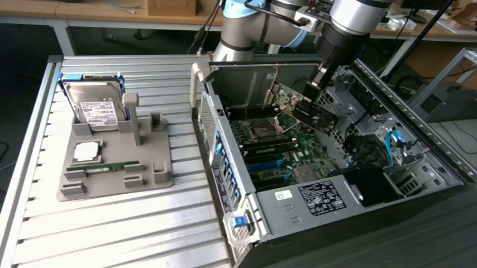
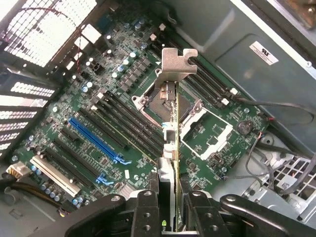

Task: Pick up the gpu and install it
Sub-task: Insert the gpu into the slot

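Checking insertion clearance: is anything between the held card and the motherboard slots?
Nothing visible. The gripper holds the graphics card edge-on above the motherboard. The long blue slot lies bare, and the black cables sit off to the side.

A ribbed metal counter point(image 1: 111, 223) stands over a dark floor point(image 1: 22, 61). Beyond its far edge run wooden desks point(image 1: 97, 12) carrying cables point(image 1: 125, 8) and a cardboard box point(image 1: 171, 6). A metal frame point(image 1: 447, 72) rises at the exterior view's right.

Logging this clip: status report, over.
Gripper shut on the gpu. It hangs edge-on over the motherboard, inside the open case. Nothing seen between them.
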Motion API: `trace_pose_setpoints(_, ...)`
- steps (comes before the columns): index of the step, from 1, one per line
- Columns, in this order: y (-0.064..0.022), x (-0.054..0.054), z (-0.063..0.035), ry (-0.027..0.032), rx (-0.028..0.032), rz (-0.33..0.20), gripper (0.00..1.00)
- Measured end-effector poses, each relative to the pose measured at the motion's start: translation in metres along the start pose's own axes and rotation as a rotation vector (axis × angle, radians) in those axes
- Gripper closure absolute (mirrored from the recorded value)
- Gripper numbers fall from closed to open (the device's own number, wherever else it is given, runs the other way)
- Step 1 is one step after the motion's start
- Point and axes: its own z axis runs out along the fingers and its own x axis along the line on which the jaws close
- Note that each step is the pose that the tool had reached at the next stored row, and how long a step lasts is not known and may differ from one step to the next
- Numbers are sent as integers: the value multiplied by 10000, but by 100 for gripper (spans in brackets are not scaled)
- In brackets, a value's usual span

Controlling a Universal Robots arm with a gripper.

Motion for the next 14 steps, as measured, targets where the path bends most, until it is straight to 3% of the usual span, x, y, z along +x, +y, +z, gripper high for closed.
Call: trace_pose_setpoints(14,0,0,6,31,-30,-1229,73)
